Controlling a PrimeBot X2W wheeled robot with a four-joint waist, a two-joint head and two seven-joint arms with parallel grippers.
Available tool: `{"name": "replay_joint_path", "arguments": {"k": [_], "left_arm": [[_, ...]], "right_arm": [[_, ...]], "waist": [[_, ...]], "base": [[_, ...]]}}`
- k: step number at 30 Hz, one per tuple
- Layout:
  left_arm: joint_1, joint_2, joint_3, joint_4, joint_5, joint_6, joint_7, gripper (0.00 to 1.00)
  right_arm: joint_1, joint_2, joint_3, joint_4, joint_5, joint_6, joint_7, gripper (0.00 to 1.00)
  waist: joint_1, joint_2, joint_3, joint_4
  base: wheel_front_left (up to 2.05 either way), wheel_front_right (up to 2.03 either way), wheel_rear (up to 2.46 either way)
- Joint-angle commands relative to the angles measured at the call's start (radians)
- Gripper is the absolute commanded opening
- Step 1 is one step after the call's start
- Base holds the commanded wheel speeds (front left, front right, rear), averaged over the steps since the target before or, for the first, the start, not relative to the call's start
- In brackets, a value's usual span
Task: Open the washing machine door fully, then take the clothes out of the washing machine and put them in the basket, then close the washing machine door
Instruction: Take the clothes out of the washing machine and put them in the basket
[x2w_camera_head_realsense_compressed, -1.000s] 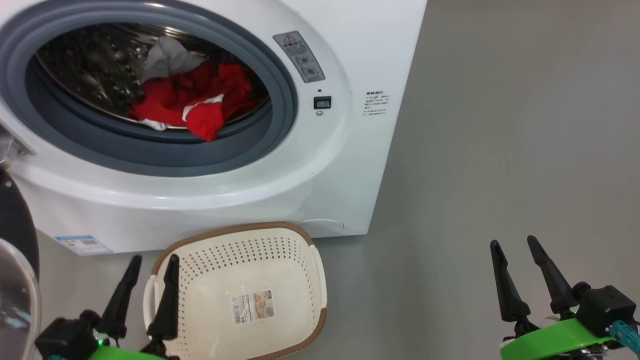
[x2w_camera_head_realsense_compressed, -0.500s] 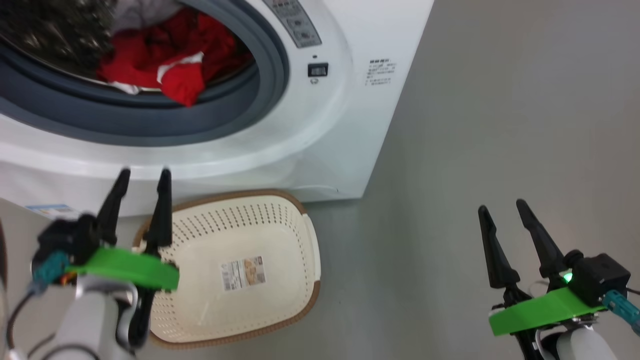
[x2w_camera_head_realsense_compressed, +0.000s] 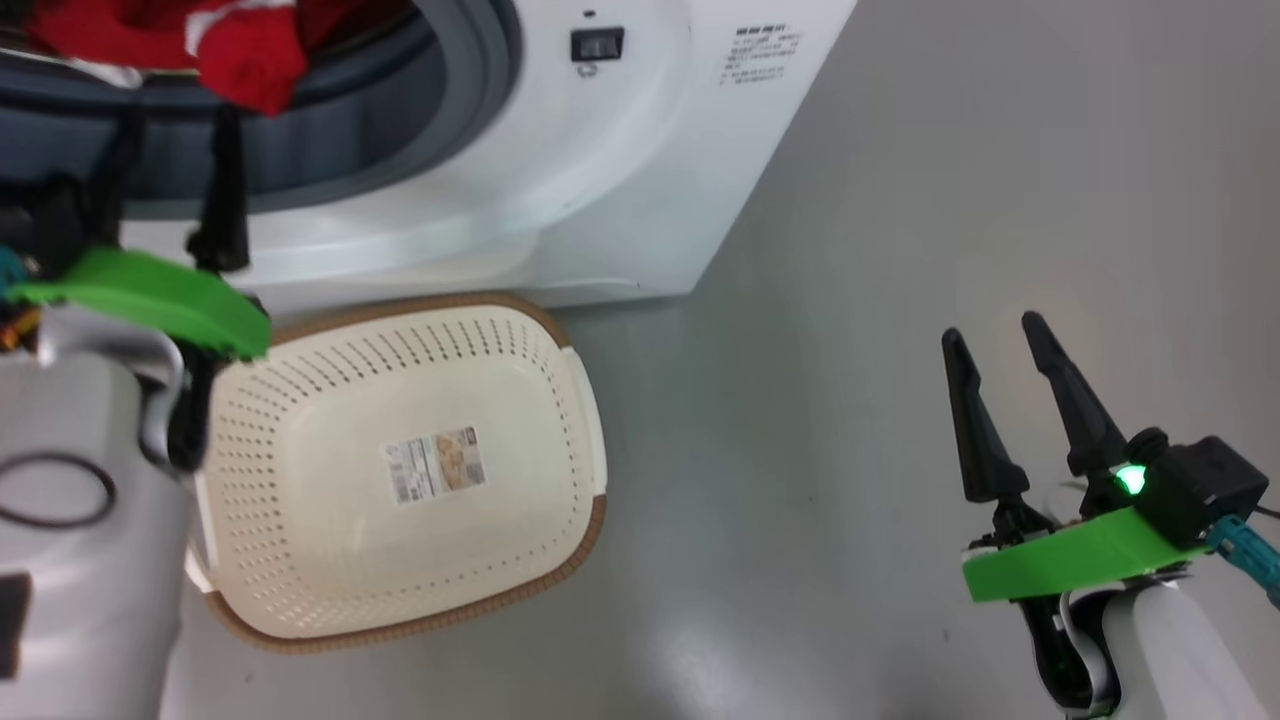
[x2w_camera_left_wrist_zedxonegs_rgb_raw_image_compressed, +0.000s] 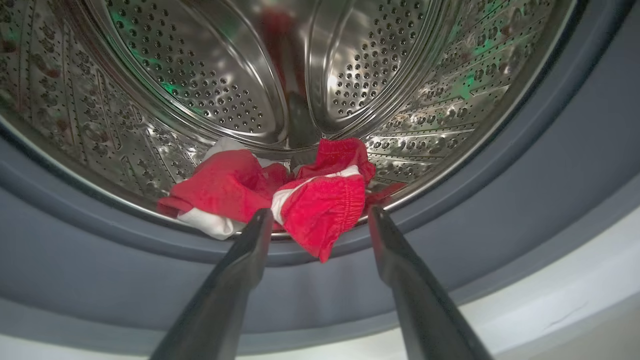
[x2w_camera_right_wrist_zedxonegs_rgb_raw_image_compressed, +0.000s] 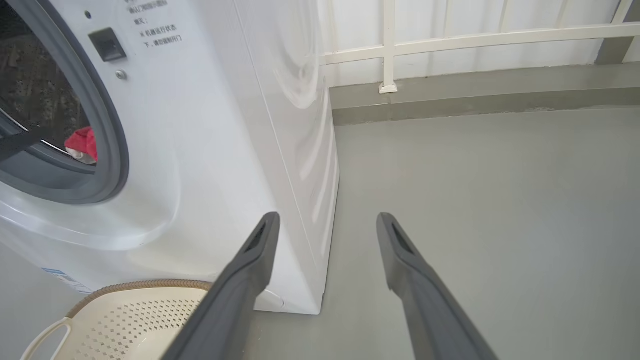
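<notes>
From the head view I see my left hand (x2w_camera_head_realsense_compressed: 178, 112) raised at the far left, its two dark fingers spread apart with nothing between them, tips up against the grey-blue seal (x2w_camera_head_realsense_compressed: 400, 110) of the washing machine (x2w_camera_head_realsense_compressed: 620, 150). The clothes (x2w_camera_head_realsense_compressed: 240, 60) lie just beyond those tips, red cloth spilling over the lip of the opening. The basket (x2w_camera_head_realsense_compressed: 420, 300) sits on the floor (x2w_camera_head_realsense_compressed: 850, 300) near the machine's foot, empty, just right of my left forearm. My right hand (x2w_camera_head_realsense_compressed: 990, 328) hangs well apart at the near right over bare floor, fingers parted and holding nothing. In the left wrist view the left hand (x2w_camera_left_wrist_zedxonegs_rgb_raw_image_compressed: 319, 214) points straight into the steel drum (x2w_camera_left_wrist_zedxonegs_rgb_raw_image_compressed: 200, 75); the clothes (x2w_camera_left_wrist_zedxonegs_rgb_raw_image_compressed: 225, 185) sit at the drum's front edge, the red-and-white bundle showing between the spread tips, though I cannot tell whether they touch it. In the right wrist view the right hand (x2w_camera_right_wrist_zedxonegs_rgb_raw_image_compressed: 327, 217) is released and aimed past the machine's (x2w_camera_right_wrist_zedxonegs_rgb_raw_image_compressed: 225, 125) right corner, the basket (x2w_camera_right_wrist_zedxonegs_rgb_raw_image_compressed: 140, 315) low to its left and a scrap of the clothes (x2w_camera_right_wrist_zedxonegs_rgb_raw_image_compressed: 82, 142) far left in the opening.
</notes>
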Motion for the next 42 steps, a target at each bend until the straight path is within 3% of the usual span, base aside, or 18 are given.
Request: {"name": "replay_joint_path", "arguments": {"k": [1,10,17,30,41,42], "left_arm": [[-0.046,0.052,0.03,0.004,0.019,0.001,-0.005,1.0],[-0.217,0.06,0.045,0.089,0.054,0.001,-0.005,1.0],[-0.313,0.054,-0.005,0.139,0.062,0.001,-0.005,1.0],[-0.391,0.091,-0.071,0.344,0.09,0.013,-0.005,1.0],[-0.427,0.084,-0.096,0.486,0.102,0.028,-0.002,1.0],[-0.429,0.084,-0.099,0.491,0.101,0.027,0.002,0.87]], "right_arm": [[-0.014,0.001,0.021,-0.03,0.02,0.008,-0.006,1.0],[-0.042,0.002,0.031,-0.044,0.026,0.008,-0.006,1.0],[-0.065,0.002,0.042,-0.054,0.036,0.008,-0.006,1.0],[-0.08,0.002,0.064,-0.066,0.049,0.008,-0.006,1.0],[-0.078,0.002,0.074,-0.065,0.056,0.008,-0.006,1.0],[-0.079,0.002,0.075,-0.065,0.056,0.008,-0.006,1.0]], "waist": [[-0.0001,-0.0001,0.059,-0.027],[-0.0001,-0.0001,0.12,-0.039],[-0.0001,-0.0001,0.158,-0.048],[-0.0001,-0.0001,0.17,-0.071],[-0.0001,-0.0001,0.15,-0.066],[-0.0001,-0.0001,0.149,-0.066]], "base": [[0.0,0.0,0.0],[0.0,0.0,0.0],[0.0,0.0,0.0],[0.0,0.0,0.0],[0.0,0.0,0.0],[0.0,0.0,0.0]]}}
